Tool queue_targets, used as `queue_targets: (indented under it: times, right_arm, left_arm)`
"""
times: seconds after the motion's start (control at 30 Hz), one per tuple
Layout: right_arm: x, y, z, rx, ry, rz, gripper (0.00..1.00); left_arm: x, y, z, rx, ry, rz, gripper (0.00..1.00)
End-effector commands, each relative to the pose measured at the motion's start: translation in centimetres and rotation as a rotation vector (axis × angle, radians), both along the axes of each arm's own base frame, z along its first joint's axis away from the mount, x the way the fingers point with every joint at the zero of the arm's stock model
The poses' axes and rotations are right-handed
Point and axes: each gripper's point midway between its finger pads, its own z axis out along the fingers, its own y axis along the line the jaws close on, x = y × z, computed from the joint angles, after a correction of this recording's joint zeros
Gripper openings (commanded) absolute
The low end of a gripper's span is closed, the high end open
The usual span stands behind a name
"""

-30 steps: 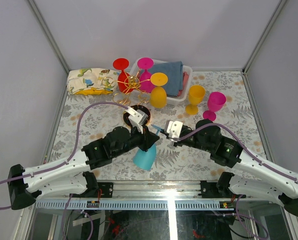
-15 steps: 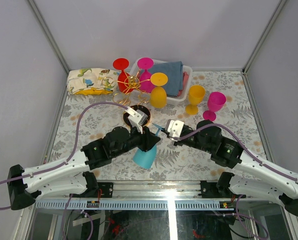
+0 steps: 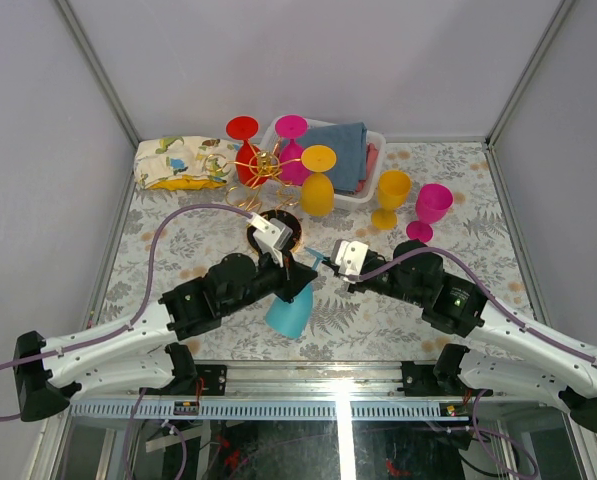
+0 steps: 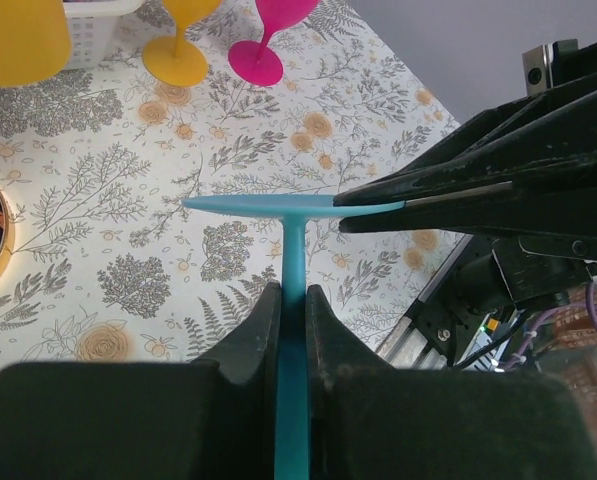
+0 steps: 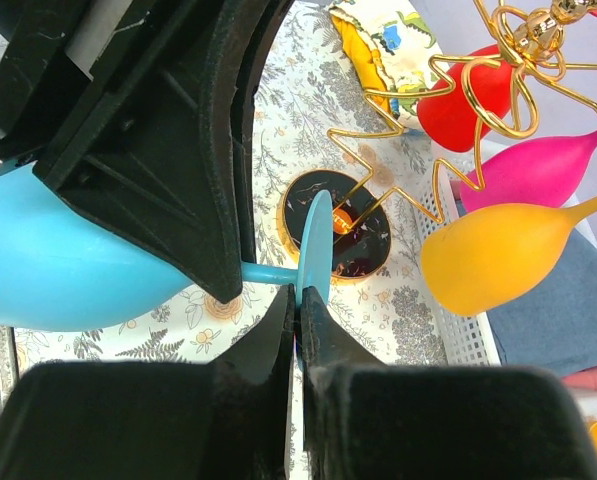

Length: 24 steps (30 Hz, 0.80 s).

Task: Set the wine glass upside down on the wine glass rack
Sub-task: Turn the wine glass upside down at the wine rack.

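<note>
We see a blue wine glass (image 3: pixel 290 312) held above the middle of the table's (image 3: pixel 498 190) near edge. The left jaws grip its stem and the right jaws pinch its foot. The gold rack (image 3: pixel 263 168) near the far edge already carries three glasses (image 3: pixel 317 190); this one is not yet hung.

- Glass (image 3: pixel 290 312): turquoise.
- Rack (image 3: pixel 262 165): gold wire, dark gold-rimmed base.
- Bench (image 3: pixel 203 240): white, grey fern and orange flower print.
- Basket (image 3: pixel 350 199): white.
- Cloth (image 3: pixel 343 150): blue.
</note>
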Motion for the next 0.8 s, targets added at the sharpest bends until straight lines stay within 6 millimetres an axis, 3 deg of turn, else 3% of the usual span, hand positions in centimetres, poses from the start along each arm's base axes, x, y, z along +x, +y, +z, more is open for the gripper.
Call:
queue_targets:
  times: [0.0, 0.3, 0.37, 0.63, 0.77]
  right_arm:
    - [0.5, 0.2, 2.5, 0.071, -0.044, -0.021, 0.0]
    - [0.5, 0.2, 1.9, 0.054, -0.025, -0.022, 0.04]
    - [0.5, 0.2, 1.8, 0.052, -0.021, -0.02, 0.12]
    - [-0.1, 0.2, 2.4, 0.09, -0.01, -0.004, 0.58]
    - [-1.2, 0.0, 2.4, 0.121, 0.02, 0.027, 0.66]
  left_arm:
    - [0.1, 0.4, 0.7, -0.012, -0.028, 0.007, 0.0]
    - [-0.4, 0.4, 1.3, -0.038, -0.074, -0.033, 0.0]
    - [-0.7, 0.4, 1.7, -0.05, -0.101, -0.053, 0.0]
    - [-1.4, 1.5, 3.3, -0.107, -0.227, -0.088, 0.0]
    - [-1.0, 1.7, 3.1, -0.083, -0.248, -0.072, 0.0]
